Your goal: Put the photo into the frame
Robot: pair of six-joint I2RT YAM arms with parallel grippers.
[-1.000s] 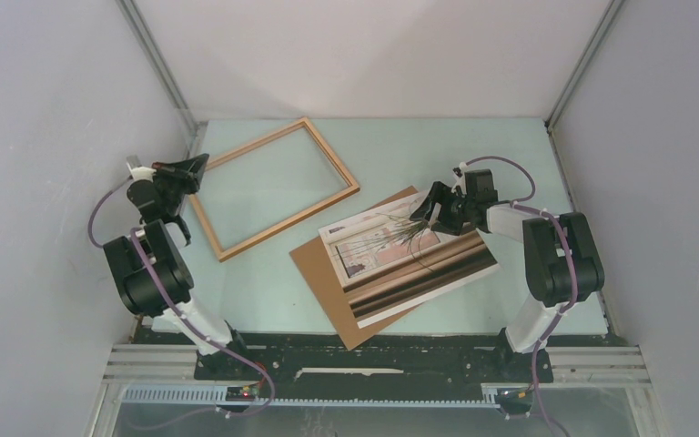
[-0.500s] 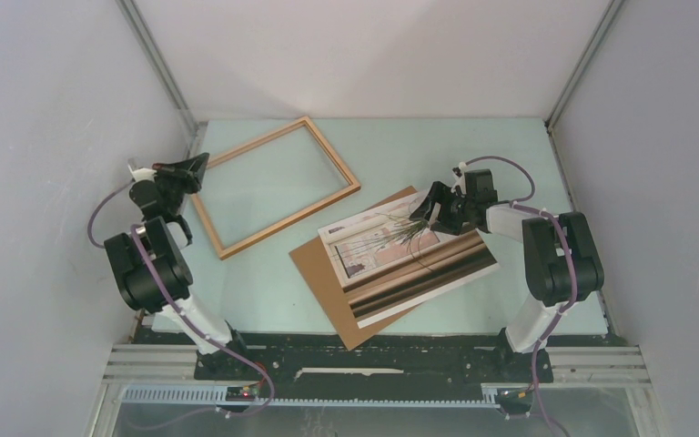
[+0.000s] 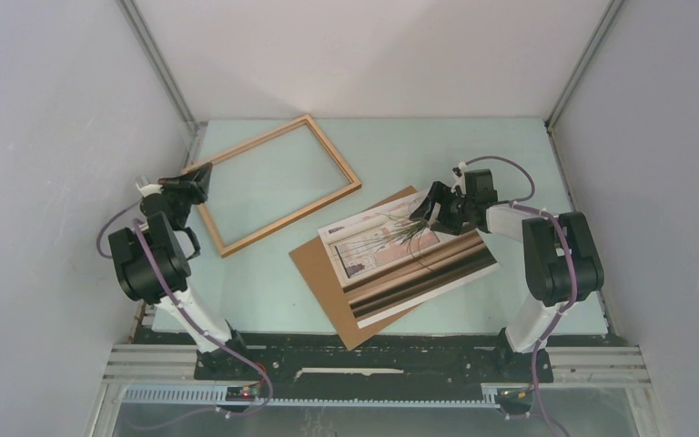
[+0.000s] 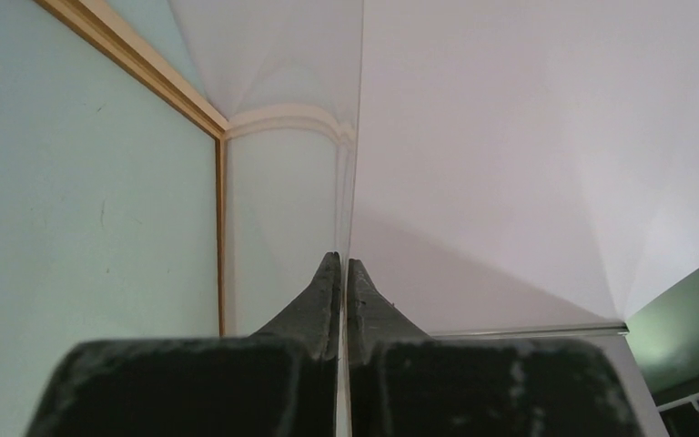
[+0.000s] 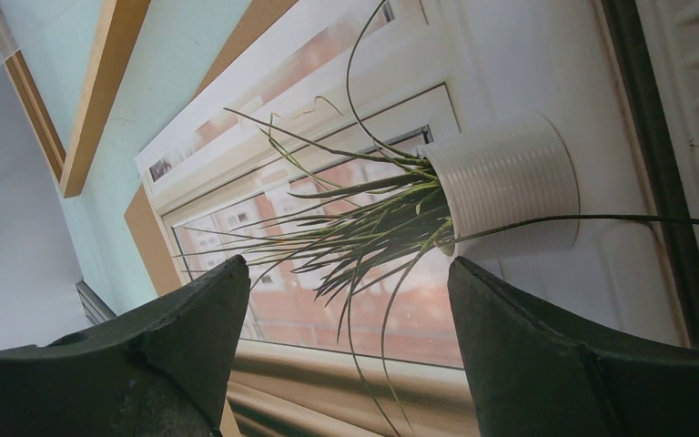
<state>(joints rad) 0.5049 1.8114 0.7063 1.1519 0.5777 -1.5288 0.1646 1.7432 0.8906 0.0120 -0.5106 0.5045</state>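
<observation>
The photo (image 3: 410,259) lies flat at centre right on a brown backing board (image 3: 320,273); the right wrist view shows its plant print (image 5: 510,182). My right gripper (image 3: 430,205) is open just above the photo's far part (image 5: 348,269), one finger on each side of the printed leaves. The frame (image 3: 333,153) lies flat at the back left and also shows in the right wrist view (image 5: 100,82). My left gripper (image 3: 197,178) is at the frame's left corner. In the left wrist view it (image 4: 342,259) is shut on the edge of a thin clear pane, with the frame bar (image 4: 127,50) beside it.
The enclosure's white walls stand close on the left, back and right. The left gripper is near the left wall and a metal corner post (image 3: 159,68). The backing board reaches toward the table's front edge (image 3: 373,339).
The left arm has swung a little toward the near side, and its gripper now sits slightly lower at the frame's corner. The frame has shifted slightly right. The right arm has not moved.
</observation>
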